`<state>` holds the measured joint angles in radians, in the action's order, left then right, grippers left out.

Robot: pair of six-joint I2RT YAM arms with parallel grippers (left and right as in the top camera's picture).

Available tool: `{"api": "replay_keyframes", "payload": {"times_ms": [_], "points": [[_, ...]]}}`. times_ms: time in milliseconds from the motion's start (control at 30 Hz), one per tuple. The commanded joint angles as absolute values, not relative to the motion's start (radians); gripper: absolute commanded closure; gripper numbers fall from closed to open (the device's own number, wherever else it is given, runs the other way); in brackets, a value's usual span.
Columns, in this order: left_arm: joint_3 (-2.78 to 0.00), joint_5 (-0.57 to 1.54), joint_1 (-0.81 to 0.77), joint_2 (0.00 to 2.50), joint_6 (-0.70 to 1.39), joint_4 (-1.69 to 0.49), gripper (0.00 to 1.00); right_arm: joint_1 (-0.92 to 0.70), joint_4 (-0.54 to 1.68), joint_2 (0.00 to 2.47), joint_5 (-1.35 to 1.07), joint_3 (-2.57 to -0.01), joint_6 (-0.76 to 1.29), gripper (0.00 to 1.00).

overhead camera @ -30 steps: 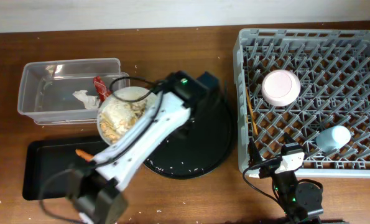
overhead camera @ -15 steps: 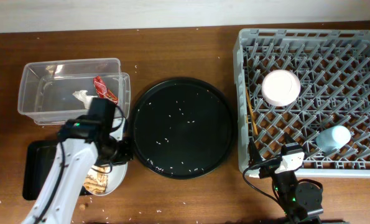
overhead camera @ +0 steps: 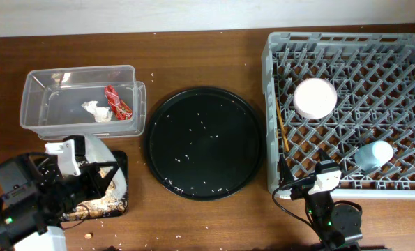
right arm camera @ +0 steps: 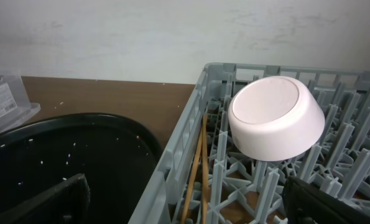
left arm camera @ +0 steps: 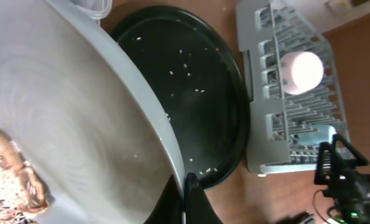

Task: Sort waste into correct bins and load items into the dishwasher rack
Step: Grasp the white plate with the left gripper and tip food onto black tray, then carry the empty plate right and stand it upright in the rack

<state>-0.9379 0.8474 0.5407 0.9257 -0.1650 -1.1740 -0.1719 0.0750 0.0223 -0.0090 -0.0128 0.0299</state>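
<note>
Looking into the tub (overhead camera: 33, 104), you see the red wrapper (overhead camera: 116, 101) and tissue (overhead camera: 95, 110); the rack (overhead camera: 273, 104) carries the upturned bowl (overhead camera: 314, 97), cup (overhead camera: 374, 153) and chopsticks (overhead camera: 280, 136). Your left claw (left arm camera: 186, 186) pinches the plate (left arm camera: 79, 124) by its rim, tilted over the black tray (overhead camera: 120, 162), scraps (overhead camera: 99, 201) at its low edge. Your right claw (right arm camera: 185, 199) sits spread beside the rack.

The pale grey-green plate (left arm camera: 66, 124) fills the left side, and its rim runs straight down into the left pincer (left arm camera: 186, 190), which is clamped on the edge. Beige food scraps (left arm camera: 10, 180) sit at the plate's lower left. Past the rim, a round black tray (left arm camera: 203, 118) lies on the counter (left arm camera: 359, 50), flecked with rice grains (left arm camera: 188, 62). Far right is the dishwasher rack (left arm camera: 265, 56), with a white bowl (left arm camera: 303, 71) upside down on its pegs.
</note>
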Motion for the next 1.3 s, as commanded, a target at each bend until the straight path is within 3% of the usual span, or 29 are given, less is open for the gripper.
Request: {"api": "replay_keyframes", "payload": {"times_ms": [0, 233, 533, 567, 600, 633, 667, 700, 800, 833, 867, 933, 967, 1033, 1067, 1167, 1267], "points": [[-0.934, 0.956, 0.591, 0.919, -0.250, -1.205, 1.00, -0.176, 0.076, 0.015, -0.018, -0.006, 0.041, 0.02], [-0.934, 0.838, 0.708, 0.920, -0.144, -1.209, 1.00, -0.176, 0.076, 0.015, -0.018, -0.006, 0.041, 0.02], [-0.934, 1.129, 0.662, 0.928, -0.291, -1.157, 1.00, -0.176, 0.076, 0.015, -0.018, -0.006, 0.041, 0.02], [-0.934, 1.064, 0.612, 0.928, -0.315, -1.150, 1.00, -0.176, 0.076, 0.015, -0.018, -0.006, 0.041, 0.02], [-0.934, 0.529, 0.577, 0.923, 0.011, -1.151, 1.00, -0.176, 0.076, 0.015, -0.018, -0.006, 0.041, 0.02], [-0.934, 0.393, 0.576, 0.918, 0.043, -1.168, 1.00, -0.176, 0.076, 0.015, -0.018, -0.006, 0.041, 0.02], [-0.934, 0.871, 0.576, 0.912, -0.218, -1.158, 1.00, -0.176, 0.076, 0.015, -0.018, -0.006, 0.041, 0.02], [-0.934, 1.155, 0.576, 0.928, -0.285, -1.119, 1.00, -0.176, 0.076, 0.015, -0.018, -0.006, 0.041, 0.02], [-0.934, 1.216, 0.512, 0.969, -0.183, -0.994, 1.00, -0.176, 0.076, 0.015, -0.018, -0.006, 0.041, 0.02], [-0.934, 1.196, 0.368, 0.978, -0.033, -0.810, 1.00, -0.176, 0.076, 0.015, -0.018, -0.006, 0.041, 0.02], [-0.934, 1.129, 0.182, 1.007, 0.210, -0.472, 1.00, -0.176, 0.076, 0.015, -0.018, -0.006, 0.041, 0.02], [-0.934, 1.062, -0.006, 1.081, 0.438, -0.061, 1.00, -0.176, 0.076, 0.015, -0.018, -0.006, 0.041, 0.02], [-0.936, 1.053, -0.120, 1.192, 0.611, 0.295, 1.00, -0.176, 0.076, 0.015, -0.018, -0.006, 0.041, 0.02], [-0.982, 1.045, -0.256, 1.448, 0.880, 0.790, 1.00, -0.176, 0.076, 0.015, -0.018, -0.006, 0.041, 0.02], [-1.042, 1.013, -0.316, 1.585, 0.960, 0.908, 1.00, -0.176, 0.076, 0.015, -0.018, -0.006, 0.041, 0.02], [-1.334, 0.994, -0.466, 1.925, 1.033, 0.941, 1.00, -0.176, 0.076, 0.015, -0.018, -0.006, 0.041, 0.02], [-1.415, 0.874, -0.569, 2.045, 1.032, 0.770, 1.00, -0.176, 0.076, 0.015, -0.018, -0.006, 0.041, 0.02]]}}
